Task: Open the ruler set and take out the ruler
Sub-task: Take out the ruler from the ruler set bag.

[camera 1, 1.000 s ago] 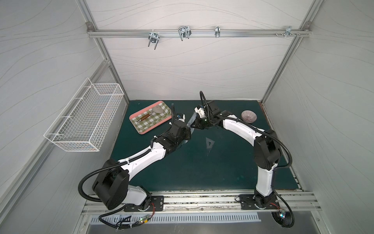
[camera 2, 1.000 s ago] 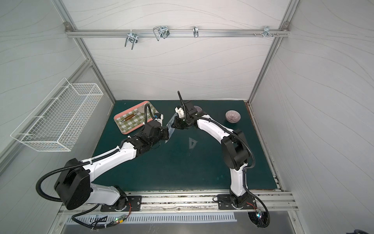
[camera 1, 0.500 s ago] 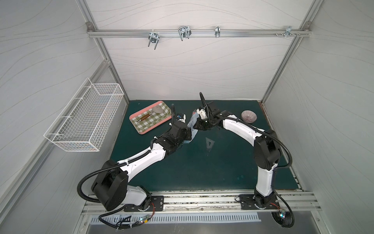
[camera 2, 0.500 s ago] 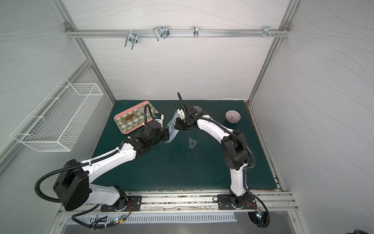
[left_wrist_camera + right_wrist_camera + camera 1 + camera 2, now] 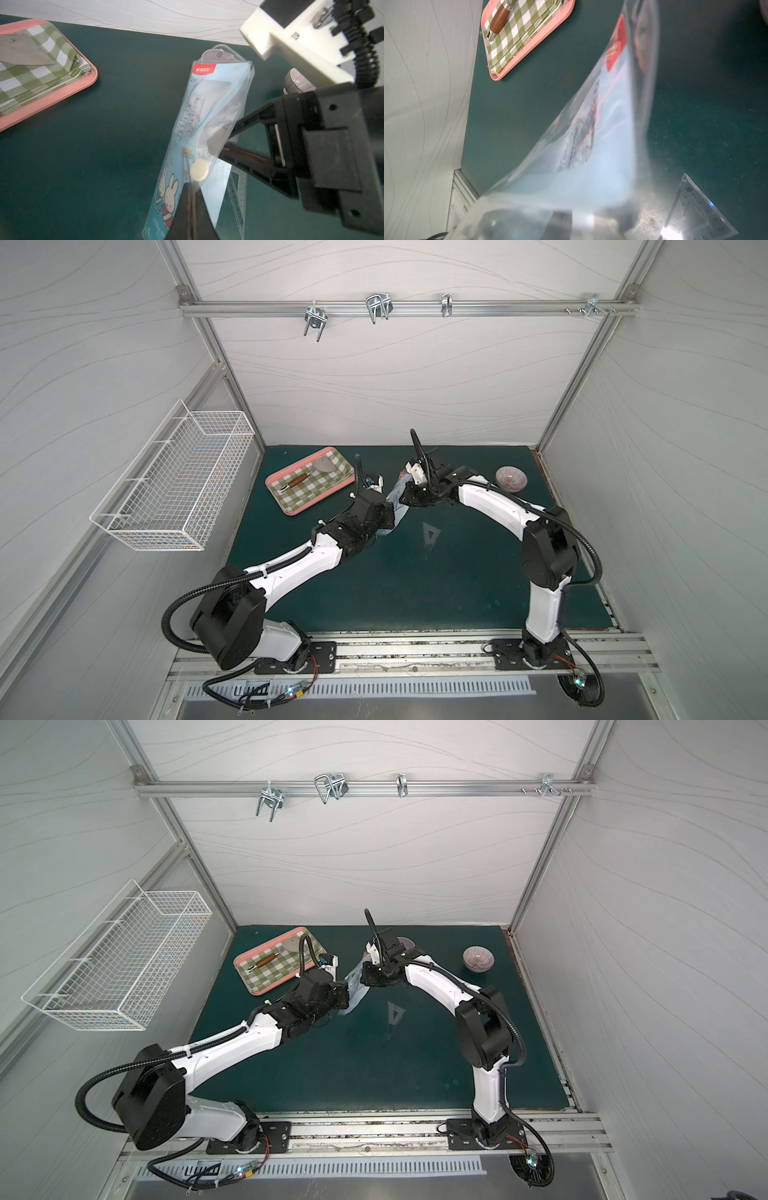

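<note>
One end of the ruler set (image 5: 207, 99), raised over the bench (image 5: 124, 124), is clenched in my left end effector (image 5: 192, 187); my right end effector (image 5: 225, 143) has just parted slightly at the flap (image 5: 226, 112), ruler (image 5: 192, 116) still inside

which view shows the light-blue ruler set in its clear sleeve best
The left wrist view: the light-blue card ruler set in a clear plastic sleeve shows sharply there, from hang tab to rabbit print. The right wrist view has it close and blurred; both top views catch only a small strip.

"M&G" – red tag, ruler set (image 5: 197, 124), "10" – set square (image 5: 691, 214)
</note>
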`<action>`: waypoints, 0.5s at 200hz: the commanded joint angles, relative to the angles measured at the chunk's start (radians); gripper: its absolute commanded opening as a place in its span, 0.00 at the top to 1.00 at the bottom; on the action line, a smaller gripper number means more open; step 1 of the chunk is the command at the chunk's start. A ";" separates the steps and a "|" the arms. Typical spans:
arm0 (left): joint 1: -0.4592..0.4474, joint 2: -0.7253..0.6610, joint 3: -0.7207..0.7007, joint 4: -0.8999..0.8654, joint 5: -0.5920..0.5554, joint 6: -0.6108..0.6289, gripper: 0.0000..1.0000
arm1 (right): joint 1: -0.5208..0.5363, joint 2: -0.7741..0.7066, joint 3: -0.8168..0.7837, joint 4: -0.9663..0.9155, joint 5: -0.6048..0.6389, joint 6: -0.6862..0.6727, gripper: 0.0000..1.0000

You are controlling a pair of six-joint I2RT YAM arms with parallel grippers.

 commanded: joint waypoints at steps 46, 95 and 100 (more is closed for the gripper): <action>-0.004 -0.019 0.021 0.071 -0.034 0.000 1.00 | -0.002 -0.018 0.011 -0.033 0.000 -0.009 0.79; -0.004 -0.021 0.023 0.075 -0.042 0.005 1.00 | 0.001 0.006 0.018 -0.023 -0.020 -0.002 0.79; -0.004 -0.021 0.024 0.075 -0.043 0.006 1.00 | 0.001 0.007 0.019 -0.023 -0.021 -0.002 0.79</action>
